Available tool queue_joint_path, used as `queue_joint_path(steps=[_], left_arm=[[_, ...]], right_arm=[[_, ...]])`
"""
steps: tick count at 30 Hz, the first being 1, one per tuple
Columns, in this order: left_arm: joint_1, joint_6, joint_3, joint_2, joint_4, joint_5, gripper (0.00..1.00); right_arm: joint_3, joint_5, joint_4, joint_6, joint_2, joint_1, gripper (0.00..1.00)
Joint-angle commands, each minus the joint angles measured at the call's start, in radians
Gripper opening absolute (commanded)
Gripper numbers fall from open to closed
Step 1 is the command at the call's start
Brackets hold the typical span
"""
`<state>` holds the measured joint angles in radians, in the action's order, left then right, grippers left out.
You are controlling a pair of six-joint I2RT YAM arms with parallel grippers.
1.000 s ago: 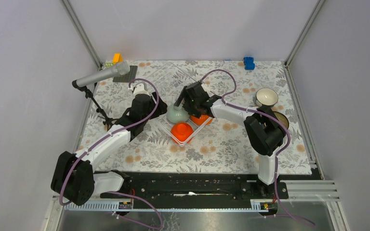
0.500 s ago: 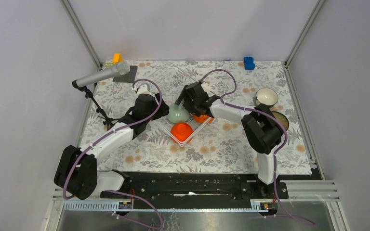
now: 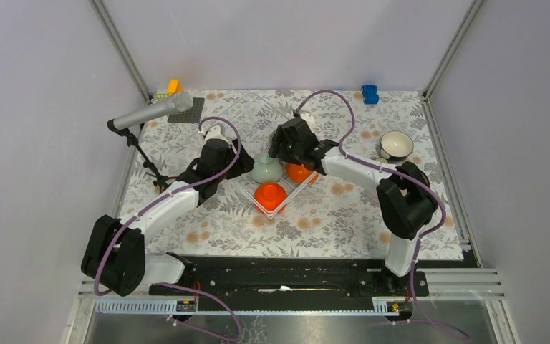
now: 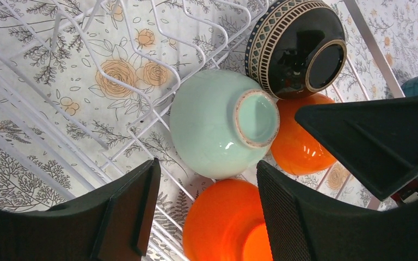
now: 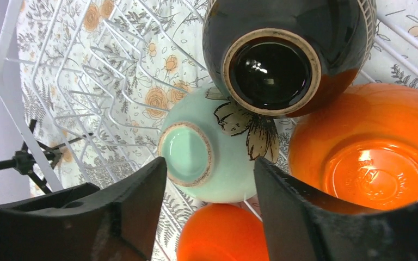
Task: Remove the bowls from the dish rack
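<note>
Right elbow [image 3: 409, 204] has swung out toward 3 o'clock, left gripper [image 4: 207, 166] and right gripper [image 5: 209, 166] both hang open and empty over the mint bowl [image 4: 217, 125] in the dish rack [image 3: 256, 198] mid-counter [image 3: 329, 215], three others still racked too, white bowl [image 3: 396, 144] already out at 2 o'clock.

Four bowls [image 4: 217, 130] overturned in rack [image 4: 141, 32]

Four bowls [image 3: 271, 193] are sitting upturned, crowded together, in the dish rack [image 3: 281, 209] in the middle of the desk [image 3: 329, 215]; another bowl [image 3: 395, 145] is standing well apart at the far right.
</note>
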<state>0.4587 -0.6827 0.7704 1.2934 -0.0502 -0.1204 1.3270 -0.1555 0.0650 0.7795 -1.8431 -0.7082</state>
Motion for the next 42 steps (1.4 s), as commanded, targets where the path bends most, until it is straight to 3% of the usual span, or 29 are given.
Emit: queue_joint_path(steps=[1,4,13,19,23,32,36,42], left_arm=[[-0.003,-0.028,0.026,-0.008,0.047,0.033,0.70],[-0.003,-0.034,0.035,0.002,0.047,0.044,0.70],[-0.003,-0.035,0.035,-0.003,0.036,0.048,0.70],[-0.003,-0.058,0.030,0.020,0.047,0.072,0.73],[-0.003,-0.097,0.028,0.054,0.101,0.111,0.86],[-0.003,-0.170,0.050,0.141,0.160,0.209,0.98],[-0.003,-0.233,0.047,0.152,0.159,0.186,0.99],[-0.003,-0.398,0.105,0.190,0.031,0.091,0.99]], right_arm=[[0.068,0.021,0.060,-0.114,-0.010,0.010,0.62],[0.107,0.053,0.082,-0.144,-0.050,0.011,0.56],[0.146,0.127,0.093,-0.146,-0.146,0.025,0.51],[0.039,0.211,0.025,-0.103,-0.126,0.080,0.22],[-0.030,0.304,-0.047,-0.076,-0.115,0.128,0.05],[-0.038,0.335,-0.048,-0.098,-0.123,0.157,0.04],[-0.033,0.346,-0.048,-0.101,-0.129,0.167,0.04],[-0.016,0.358,-0.048,-0.104,-0.140,0.167,0.04]])
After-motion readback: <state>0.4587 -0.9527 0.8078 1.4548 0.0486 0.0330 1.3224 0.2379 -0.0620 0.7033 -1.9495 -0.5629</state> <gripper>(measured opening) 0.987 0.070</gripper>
